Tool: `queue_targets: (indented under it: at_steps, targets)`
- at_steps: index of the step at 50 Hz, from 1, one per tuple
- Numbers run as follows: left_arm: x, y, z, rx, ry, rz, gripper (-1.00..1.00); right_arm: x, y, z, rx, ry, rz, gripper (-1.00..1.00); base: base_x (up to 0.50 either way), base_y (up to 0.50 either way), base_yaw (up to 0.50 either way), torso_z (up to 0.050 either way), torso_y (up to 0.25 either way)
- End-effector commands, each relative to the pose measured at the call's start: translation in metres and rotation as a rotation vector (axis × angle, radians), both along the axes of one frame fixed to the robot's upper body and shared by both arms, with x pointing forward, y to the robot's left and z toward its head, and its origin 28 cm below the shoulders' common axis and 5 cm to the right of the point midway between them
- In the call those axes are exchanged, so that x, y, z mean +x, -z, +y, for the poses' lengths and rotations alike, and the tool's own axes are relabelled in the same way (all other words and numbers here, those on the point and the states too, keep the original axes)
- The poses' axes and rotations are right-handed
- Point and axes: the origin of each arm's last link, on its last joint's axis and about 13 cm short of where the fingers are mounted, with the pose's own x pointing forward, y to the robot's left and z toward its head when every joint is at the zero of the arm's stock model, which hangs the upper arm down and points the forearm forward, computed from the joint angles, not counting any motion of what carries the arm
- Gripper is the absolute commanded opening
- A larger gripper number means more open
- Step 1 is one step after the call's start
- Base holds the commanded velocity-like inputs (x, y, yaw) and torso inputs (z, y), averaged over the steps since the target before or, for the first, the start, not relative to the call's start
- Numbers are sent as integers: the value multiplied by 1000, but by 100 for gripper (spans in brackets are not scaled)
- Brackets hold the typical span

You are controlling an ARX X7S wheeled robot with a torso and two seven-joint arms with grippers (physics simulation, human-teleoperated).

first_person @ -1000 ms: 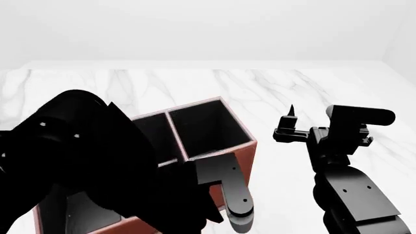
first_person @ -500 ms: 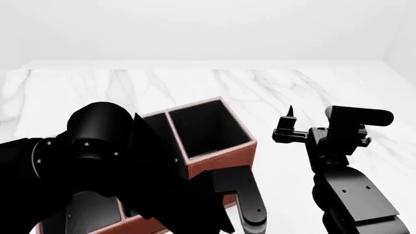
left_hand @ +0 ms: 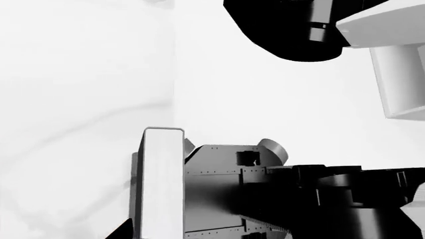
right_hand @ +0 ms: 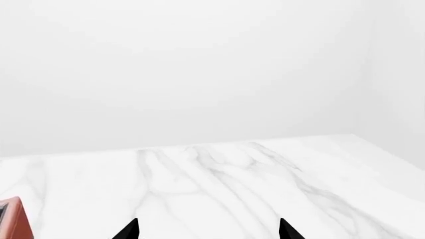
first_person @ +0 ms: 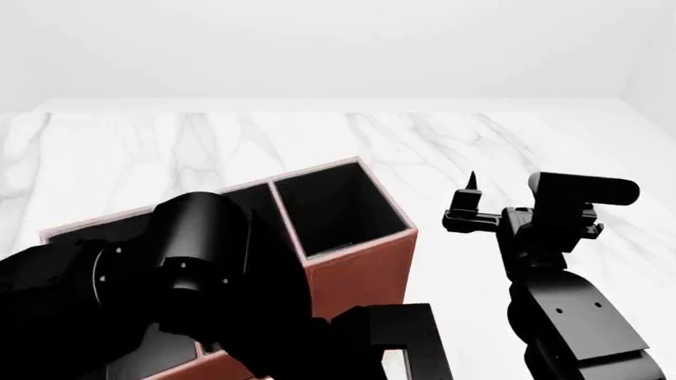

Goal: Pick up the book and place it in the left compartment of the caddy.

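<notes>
The reddish-brown caddy (first_person: 365,269) stands on the marble table at the middle left of the head view. Its square slot (first_person: 338,210) is open to view. My left arm covers the rest, and the left compartment is mostly hidden under it. My left gripper (first_person: 407,356) is low, in front of the caddy's near right corner. In the left wrist view it (left_hand: 159,234) is open around the book (left_hand: 162,184), whose white page edges face the camera. My right gripper (first_person: 470,198) hovers to the right of the caddy. It is open and empty in the right wrist view (right_hand: 207,230).
The white marble table (first_person: 444,142) stretches behind and to the right of the caddy, up to a plain white wall. A corner of the caddy (right_hand: 13,219) shows in the right wrist view. My own grey body parts (left_hand: 219,189) lie under the left gripper.
My left arm has swung toward me and to the right, carrying its gripper lower in front of the caddy. More of the caddy's far left rim is uncovered. The right arm has not moved.
</notes>
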Motion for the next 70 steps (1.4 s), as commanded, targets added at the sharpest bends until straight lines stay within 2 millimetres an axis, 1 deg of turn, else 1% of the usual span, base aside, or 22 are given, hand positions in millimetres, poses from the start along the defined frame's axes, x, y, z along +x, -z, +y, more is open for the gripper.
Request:
queue_targets:
  at_steps: [1,7,24,29,53,65,70]
  targets:
    - [0,9,-2,9,11,27,100,0,1,-1,2,2,1,100,0,0,0,0,0]
    - [2,14,0,23,-10,40,100,0,2,-1,2,3,4,100,0,0,0,0,0]
    - [4,14,4,61,-52,41,100,1,0,0,0,1,2,100,0,0,0,0,0]
    - [6,17,4,67,-56,43,100,1,1,0,1,1,2,100,0,0,0,0,0]
    - [21,32,6,88,-86,68,100,1,7,-1,9,3,14,100,0,0,0,0,0]
    - [27,31,3,82,-73,55,100,1,8,-2,11,2,15,100,0,0,0,0,0]
    - [29,26,0,64,-63,41,100,1,9,-2,11,3,16,100,0,0,0,0,0]
